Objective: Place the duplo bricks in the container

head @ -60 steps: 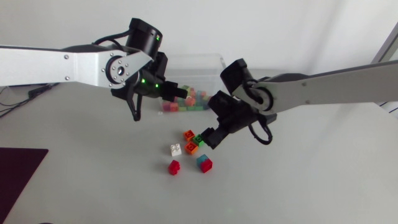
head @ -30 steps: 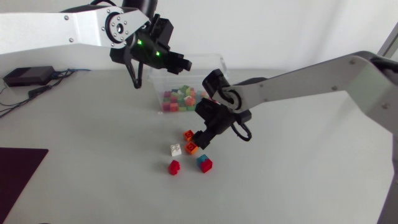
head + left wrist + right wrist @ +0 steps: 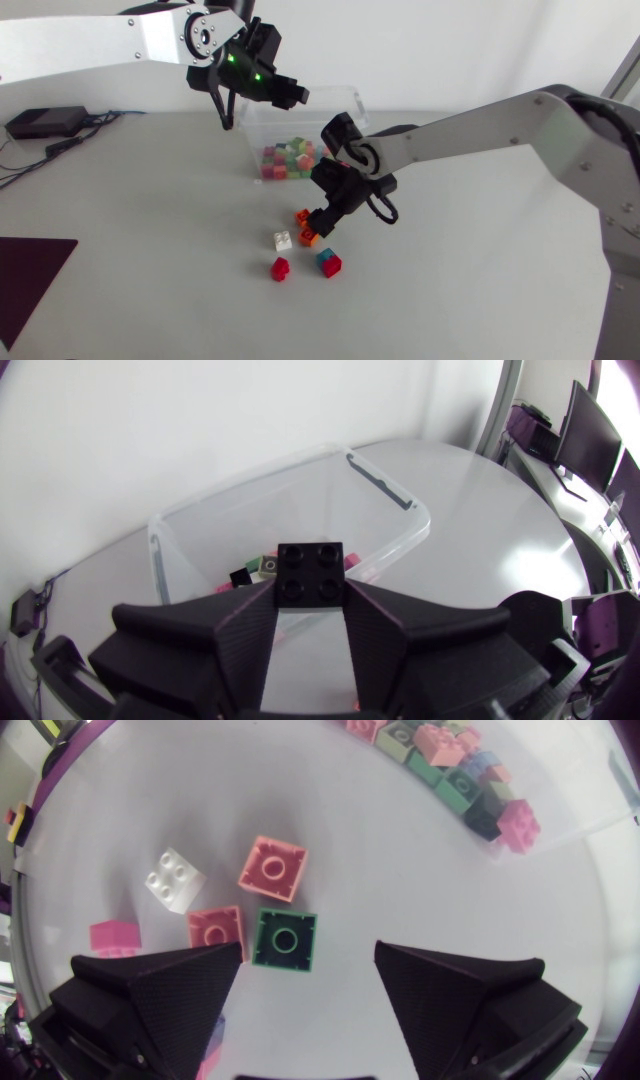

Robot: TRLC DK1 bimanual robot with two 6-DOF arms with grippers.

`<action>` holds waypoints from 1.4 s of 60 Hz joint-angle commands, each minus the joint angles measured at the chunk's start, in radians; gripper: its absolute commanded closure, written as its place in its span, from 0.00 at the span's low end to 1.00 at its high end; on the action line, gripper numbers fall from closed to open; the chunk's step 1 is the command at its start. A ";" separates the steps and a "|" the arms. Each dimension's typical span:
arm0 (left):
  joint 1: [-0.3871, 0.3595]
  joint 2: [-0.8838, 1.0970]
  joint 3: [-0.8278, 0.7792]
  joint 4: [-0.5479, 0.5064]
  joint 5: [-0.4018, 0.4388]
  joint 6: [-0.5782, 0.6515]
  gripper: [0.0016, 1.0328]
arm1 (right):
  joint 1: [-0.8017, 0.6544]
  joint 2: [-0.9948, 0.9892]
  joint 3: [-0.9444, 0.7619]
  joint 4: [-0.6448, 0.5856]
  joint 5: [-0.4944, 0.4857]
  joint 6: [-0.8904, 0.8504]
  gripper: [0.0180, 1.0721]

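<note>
From your right wrist view, the right gripper (image 3: 308, 954) hangs released, its fingers spread above a green square duplo brick (image 3: 285, 939). This brick lies hollow side up and touches a reddish brick (image 3: 215, 928), which the head view barely shows. An orange brick (image 3: 272, 868) and a white studded brick (image 3: 173, 878) lie just ahead.

Only your left wrist view shows the left gripper (image 3: 310, 596) clenched on a black two-by-two duplo brick (image 3: 310, 570). It is square, with its studs facing the camera, and sits above the clear plastic container (image 3: 392, 498) of mixed bricks.

The bench (image 3: 150, 250) is pale grey.
</note>
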State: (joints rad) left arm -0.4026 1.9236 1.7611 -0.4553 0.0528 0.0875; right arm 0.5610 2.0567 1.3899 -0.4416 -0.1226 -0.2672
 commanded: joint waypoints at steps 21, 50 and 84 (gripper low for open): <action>0.019 0.021 0.041 -0.010 0.019 0.012 0.67 | -0.010 0.029 0.064 -0.040 0.009 -0.026 0.09; 0.028 0.078 0.113 -0.006 0.021 0.008 0.67 | 0.010 0.079 0.087 -0.048 0.009 -0.026 0.10; 0.050 0.221 0.248 -0.022 0.028 -0.002 0.66 | 0.028 0.126 0.143 -0.098 0.021 -0.015 0.52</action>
State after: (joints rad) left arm -0.3645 2.1025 1.9549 -0.4667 0.0711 0.0872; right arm 0.5785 2.1483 1.5105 -0.5182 -0.1074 -0.2779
